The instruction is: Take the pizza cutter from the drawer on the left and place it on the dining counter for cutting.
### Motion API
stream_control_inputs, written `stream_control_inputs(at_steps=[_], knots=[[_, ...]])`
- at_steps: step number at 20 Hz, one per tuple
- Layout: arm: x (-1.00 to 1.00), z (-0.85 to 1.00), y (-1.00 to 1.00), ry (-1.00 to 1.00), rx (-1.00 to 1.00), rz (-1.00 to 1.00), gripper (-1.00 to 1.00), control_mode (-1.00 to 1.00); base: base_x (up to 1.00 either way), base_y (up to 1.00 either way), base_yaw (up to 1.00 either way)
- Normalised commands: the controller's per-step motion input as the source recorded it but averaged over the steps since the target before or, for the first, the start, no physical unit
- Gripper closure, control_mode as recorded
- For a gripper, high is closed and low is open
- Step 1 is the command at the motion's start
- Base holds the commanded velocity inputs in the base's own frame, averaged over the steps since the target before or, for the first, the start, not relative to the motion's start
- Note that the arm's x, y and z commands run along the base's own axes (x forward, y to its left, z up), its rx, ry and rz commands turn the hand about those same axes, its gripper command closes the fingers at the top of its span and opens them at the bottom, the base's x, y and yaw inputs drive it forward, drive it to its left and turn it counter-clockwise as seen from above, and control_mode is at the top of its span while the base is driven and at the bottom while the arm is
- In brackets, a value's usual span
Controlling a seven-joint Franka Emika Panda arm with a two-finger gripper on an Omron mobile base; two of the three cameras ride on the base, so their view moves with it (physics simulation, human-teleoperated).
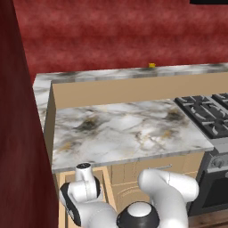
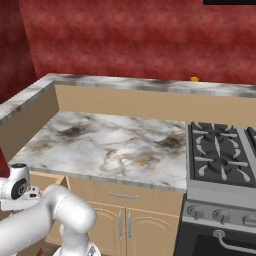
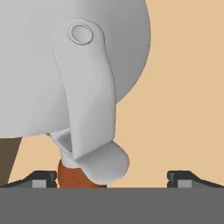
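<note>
Hand (image 3: 112,177) spread wide, holding nothing, pizza cutter (image 3: 70,87) just beneath, over drawer (image 3: 188,87) floor

pizza cutter (image 3: 65,78) apparently inside drawer (image 3: 183,87)

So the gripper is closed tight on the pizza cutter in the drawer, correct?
Not closed. In the hand view the gripper stands open, fingertips wide apart, around the pizza cutter lying on the drawer floor.
</note>
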Motion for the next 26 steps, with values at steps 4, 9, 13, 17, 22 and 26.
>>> stream_control_inputs(at_steps=[4, 9, 13, 17, 22, 26], knots=[[0.0, -0.16, 0.03, 0.0, 0.0, 0.0, -1.0, -1.0, 0.0, 0.0, 0.0], [0.0, -0.16, 0.03, 0.0, 0.0, 0.0, -1.0, -1.0, 0.0, 0.0, 0.0], [0.0, -0.15, 0.03, 0.0, 0.0, 0.0, -1.0, -1.0, 0.0, 0.0, 0.0], [0.0, -0.07, 0.01, 0.0, 0.0, 0.0, -1.0, -1.0, 0.0, 0.0, 0.0], [0.0, 0.0, 0.0, 0.0, 0.0, 0.0, -1.0, -1.0, 0.0, 0.0, 0.0], [0.0, 0.0, 0.0, 0.0, 0.0, 0.0, -1.0, -1.0, 0.0, 0.0, 0.0]])
